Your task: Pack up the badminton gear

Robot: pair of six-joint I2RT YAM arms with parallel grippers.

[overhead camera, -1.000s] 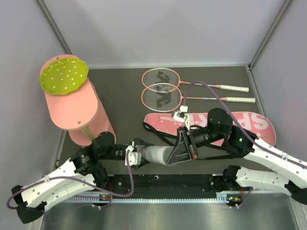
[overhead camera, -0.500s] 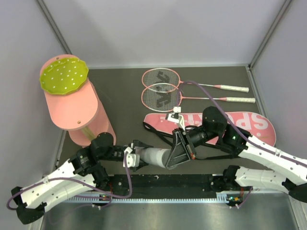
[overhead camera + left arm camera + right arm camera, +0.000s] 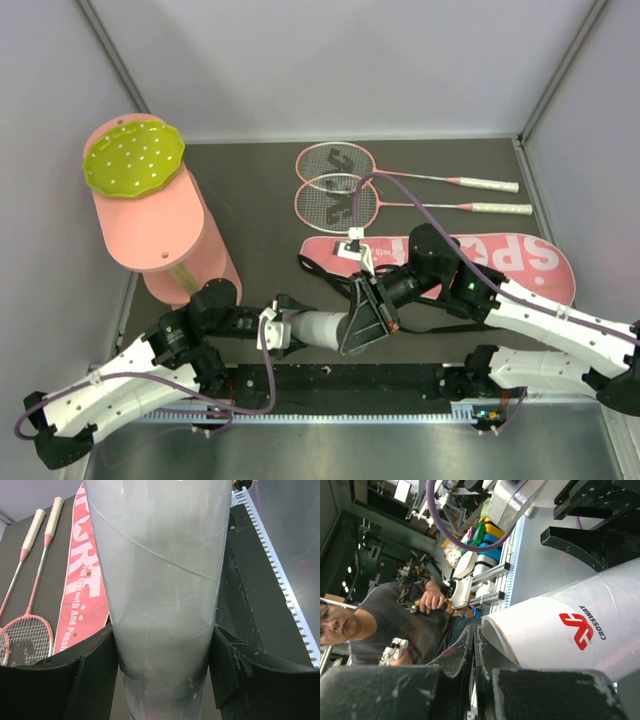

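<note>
White, probably cardboard tube (image 3: 318, 326) (smooth, cylindrical)

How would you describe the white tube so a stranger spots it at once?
Start at the big pink cylinder on the left and look right along the near edge. There the left tool grips a white tube. Unlike the flat pink bag behind it, it is round and white.

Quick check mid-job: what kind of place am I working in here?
Probably a robotics lab test cell: plain grey walls box in a dark mat, and the right wrist view shows a person amid cluttered equipment.
</note>
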